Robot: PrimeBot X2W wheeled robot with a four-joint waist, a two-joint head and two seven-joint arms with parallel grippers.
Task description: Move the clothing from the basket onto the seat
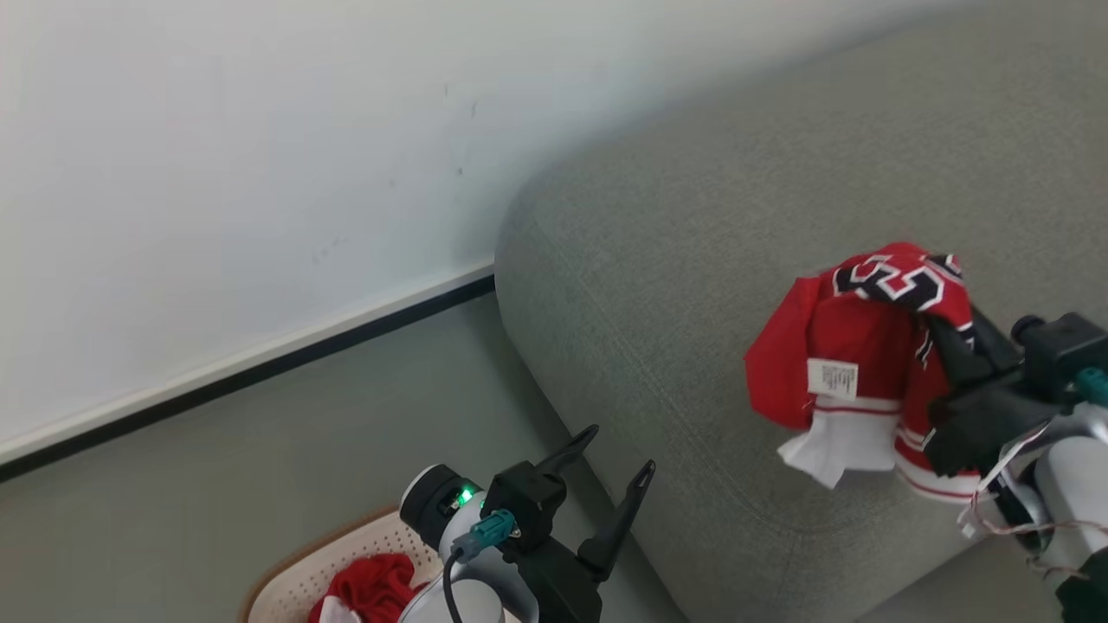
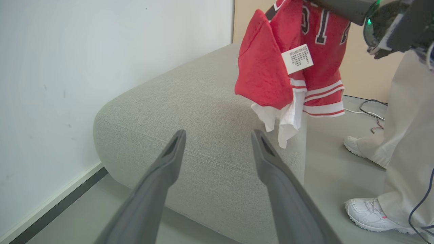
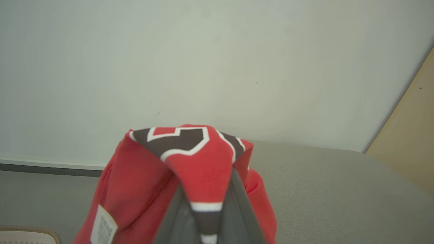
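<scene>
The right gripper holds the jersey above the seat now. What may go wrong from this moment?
1. The jersey hangs near the rounded front edge of the seat; released here, it may slide to the floor.
2. Its fabric drapes over the right gripper, so it may cling when that opens.
3. A person's legs stand near the seat; a wide arm swing might hit them.

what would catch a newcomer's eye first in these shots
The red sports jersey with black white-edged numerals hangs bunched over the large light grey fabric seat, held by the right gripper with its jaws shut on the cloth. Near the head view's bottom edge, the left gripper shows with jaws open and empty, by the oval cream plastic basket, where a plainer red garment lies.
</scene>
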